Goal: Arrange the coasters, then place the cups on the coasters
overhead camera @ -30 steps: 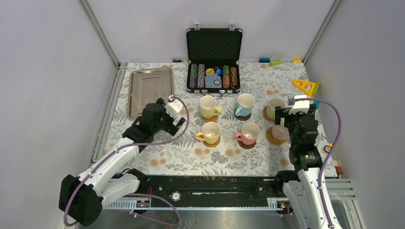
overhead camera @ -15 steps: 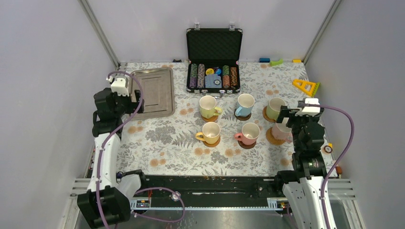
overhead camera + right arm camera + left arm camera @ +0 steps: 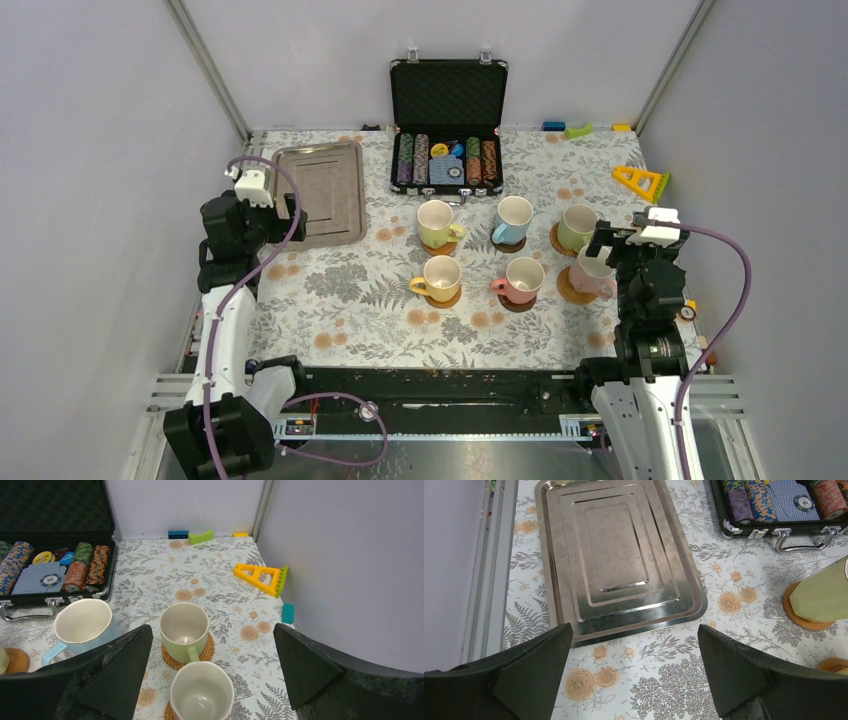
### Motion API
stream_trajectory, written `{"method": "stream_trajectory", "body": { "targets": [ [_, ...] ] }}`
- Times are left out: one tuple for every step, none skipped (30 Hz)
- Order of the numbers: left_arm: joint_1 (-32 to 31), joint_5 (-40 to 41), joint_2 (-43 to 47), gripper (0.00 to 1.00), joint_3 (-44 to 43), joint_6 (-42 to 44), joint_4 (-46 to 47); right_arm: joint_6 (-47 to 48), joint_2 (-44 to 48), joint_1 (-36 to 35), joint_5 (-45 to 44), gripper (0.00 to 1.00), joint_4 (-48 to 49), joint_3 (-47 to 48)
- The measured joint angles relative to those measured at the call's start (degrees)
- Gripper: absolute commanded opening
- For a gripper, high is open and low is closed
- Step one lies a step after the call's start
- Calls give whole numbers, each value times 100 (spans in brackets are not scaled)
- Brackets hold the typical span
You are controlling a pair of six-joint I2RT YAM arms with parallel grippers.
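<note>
While both arms are withdrawing, left tool (image 3: 634,630) and right tool (image 3: 212,627) released, all cups (image 3: 525,275) are sitting on coasters (image 3: 205,653); task is looking complete.

Bright, even overhead light; soft short shadows; dull sheen on tray (image 3: 619,555) (wrist foregrounds slightly soft)
</note>
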State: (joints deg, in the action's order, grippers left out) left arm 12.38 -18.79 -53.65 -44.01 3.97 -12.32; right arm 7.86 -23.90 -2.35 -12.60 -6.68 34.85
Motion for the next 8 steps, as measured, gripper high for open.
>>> {"method": "stream_trajectory", "body": {
  "targets": [
    [0,-2,0,99,11,-2,9,11,9,0,-50,100,2,4],
    [0,-2,0,99,20,-2,20,24,20,0,-105,100,0,4],
    [0,-7,0,99,31,-4,31,31,24,0,-151,100,2,4],
    [0,-9,0,99,37,-4,35,37,28,0,-184,100,4,4],
    [0,-11,0,99,39,-7,39,44,28,0,-208,100,2,4],
    [0,-13,0,99,39,-11,42,50,28,0,-232,100,4,4],
    [0,-13,0,99,42,-15,42,66,28,0,-271,100,4,4],
    [0,-13,0,99,42,-20,42,72,28,0,-291,100,4,4]
  ]
}}
